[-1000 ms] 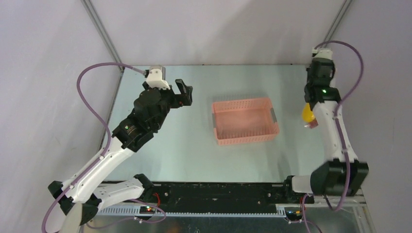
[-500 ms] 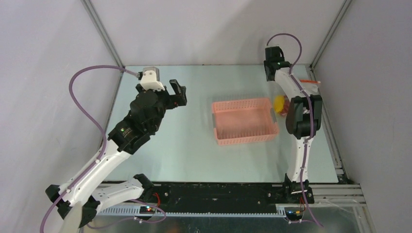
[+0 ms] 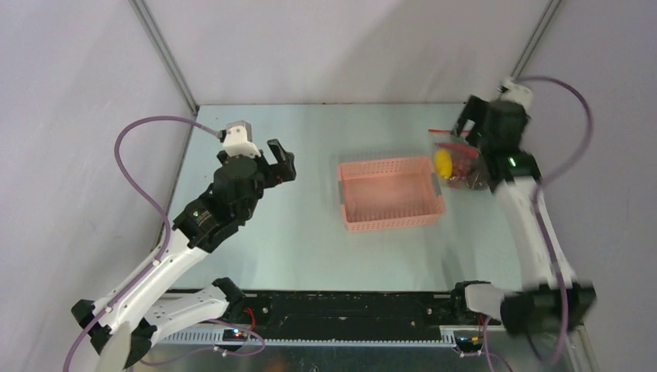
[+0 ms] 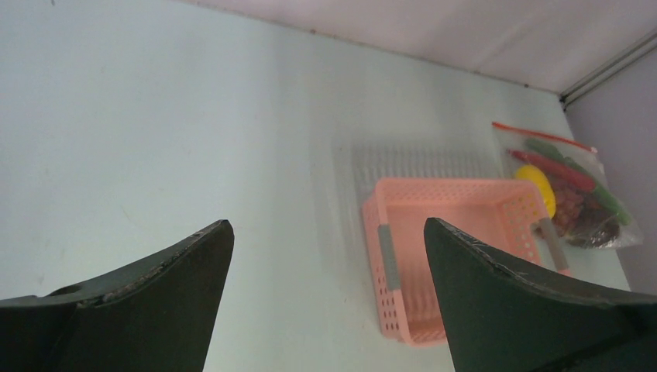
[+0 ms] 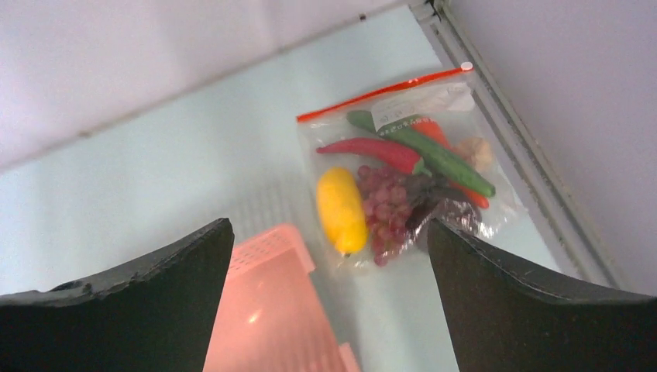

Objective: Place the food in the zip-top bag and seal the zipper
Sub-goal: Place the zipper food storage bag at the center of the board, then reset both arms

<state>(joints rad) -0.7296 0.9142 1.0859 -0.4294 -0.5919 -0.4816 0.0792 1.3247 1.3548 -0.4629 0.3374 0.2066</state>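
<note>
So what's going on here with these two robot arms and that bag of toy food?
The toy food (lemon, chili, grapes, green pod) is already inside the zip-top bag, lying flat on the table beside the pink basket. Its orange-red zipper looks closed. The right gripper hangs open above the bag, holding nothing; the left gripper is open too, beyond the basket's other side.

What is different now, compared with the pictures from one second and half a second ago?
The right gripper opened and let go of the zip-top bag, which it had brought leftward from the right edge. The bag now lies on the table, just right of the pink basket, with the food inside. The left gripper shifted slightly and stayed open. The basket did not move.
</note>
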